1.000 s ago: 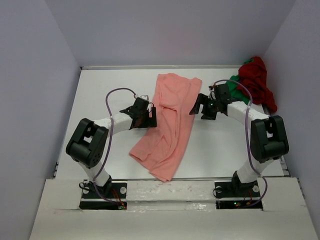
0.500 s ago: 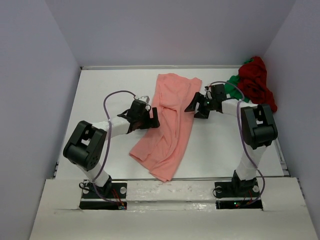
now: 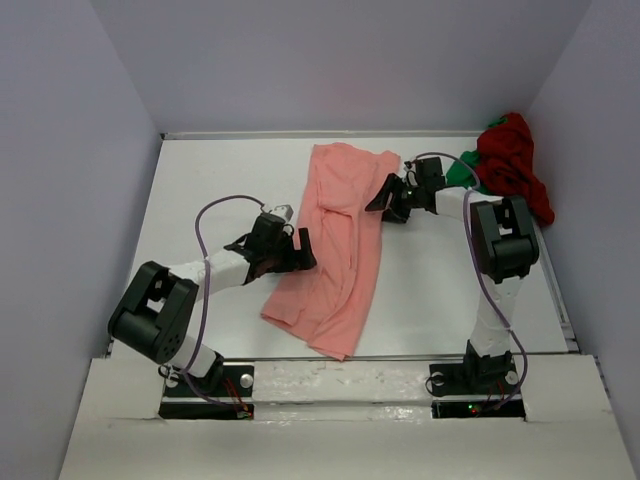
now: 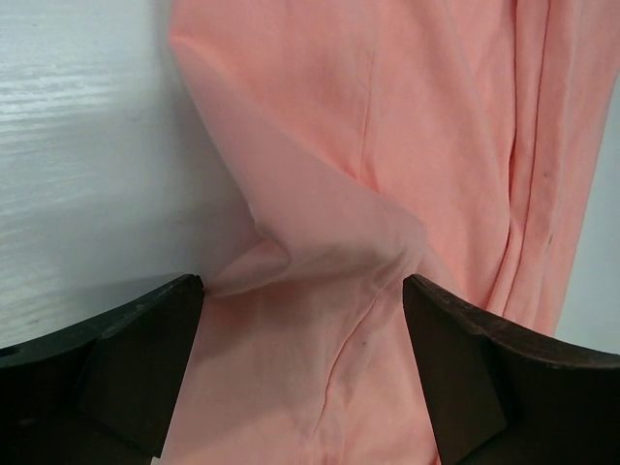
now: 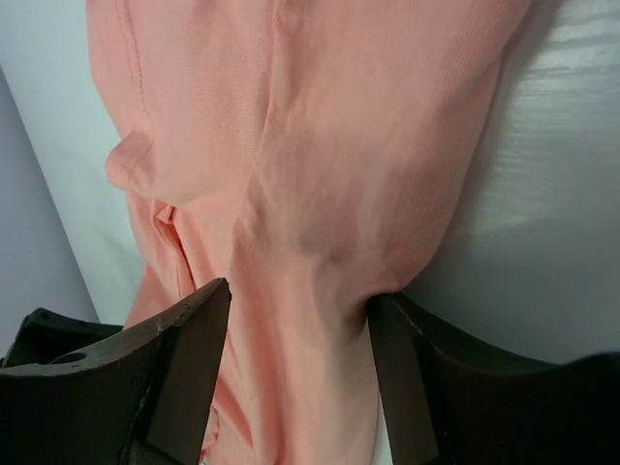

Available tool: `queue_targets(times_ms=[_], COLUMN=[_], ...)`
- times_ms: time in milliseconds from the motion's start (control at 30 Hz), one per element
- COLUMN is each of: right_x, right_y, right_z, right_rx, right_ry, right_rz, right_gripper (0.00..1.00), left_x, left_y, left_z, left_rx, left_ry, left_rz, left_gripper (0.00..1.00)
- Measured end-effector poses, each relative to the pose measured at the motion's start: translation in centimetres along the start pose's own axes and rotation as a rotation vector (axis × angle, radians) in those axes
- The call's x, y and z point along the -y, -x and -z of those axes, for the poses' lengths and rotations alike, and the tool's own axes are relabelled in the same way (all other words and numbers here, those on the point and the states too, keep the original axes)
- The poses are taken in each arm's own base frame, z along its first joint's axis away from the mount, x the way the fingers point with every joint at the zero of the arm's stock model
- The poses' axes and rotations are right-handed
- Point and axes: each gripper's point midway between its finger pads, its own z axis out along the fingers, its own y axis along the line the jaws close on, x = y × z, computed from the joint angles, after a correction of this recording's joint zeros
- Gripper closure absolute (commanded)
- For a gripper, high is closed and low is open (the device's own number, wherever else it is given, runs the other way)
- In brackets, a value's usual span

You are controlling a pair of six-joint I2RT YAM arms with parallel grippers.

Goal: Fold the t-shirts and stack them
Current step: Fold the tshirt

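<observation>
Lying lengthwise far-to-near, salmon-pink shirt (image 3: pixel 335 250), near end angled slightly left

A white table (image 3: pixel 200 190) sits boxed in by plain pale lavender walls (image 3: pixel 330 60) under even light.

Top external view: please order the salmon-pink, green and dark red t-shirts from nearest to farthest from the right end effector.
1. Salmon-pink t-shirt, mid-table, directly under the right end effector.
2. Green t-shirt, to its right, toward the far corner.
3. Dark red t-shirt, far right corner, beyond the green one.
</observation>
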Motion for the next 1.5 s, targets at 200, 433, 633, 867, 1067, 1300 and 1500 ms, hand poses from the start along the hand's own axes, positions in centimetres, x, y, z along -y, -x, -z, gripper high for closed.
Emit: queue_targets(times_ms=[200, 433, 633, 867, 1067, 1300, 1500], right_x=[-0.3, -1.0, -1.3, -1.1, 0.7, 2.9, 1.2], right_y=[1.7, 4.9, 6.4, 6.8, 5.6, 1.1, -1.9], right_z=[-0.9, -2.7, -3.5, -2.5, -0.3, 3.6, 6.8], right_rx=[0.018, 0.036, 0.026, 0.052, 0.07, 0.029, 0.027], right_ry=[0.006, 0.008, -0.005, -0.049, -0.148, -0.255, -0.256], right_rz=[0.008, 0.017, 0.02, 0.058, 0.069, 0.072, 0.12], right_gripper=[0.36, 0.35, 0.24, 0.06, 0.05, 0.08, 0.11], left_x=[0.7, 2.6, 4.8, 5.6, 4.7, 2.5, 0.1], left_y=[-1.3, -3.3, -5.1, -5.8, -5.7, -5.3, -2.0], left_z=[0.6, 1.1, 1.2, 1.3, 1.6, 2.8, 4.4], left_rx=[-0.013, -0.042, -0.074, -0.078, -0.069, -0.05, 0.054], left_ry=[-0.028, -0.069, -0.106, -0.106, -0.062, 0.043, 0.111], left_rz=[0.0, -0.004, -0.013, -0.003, 0.002, -0.001, 0.038], left_gripper=[0.01, 0.01, 0.01, 0.01, 0.01, 0.01, 0.01])
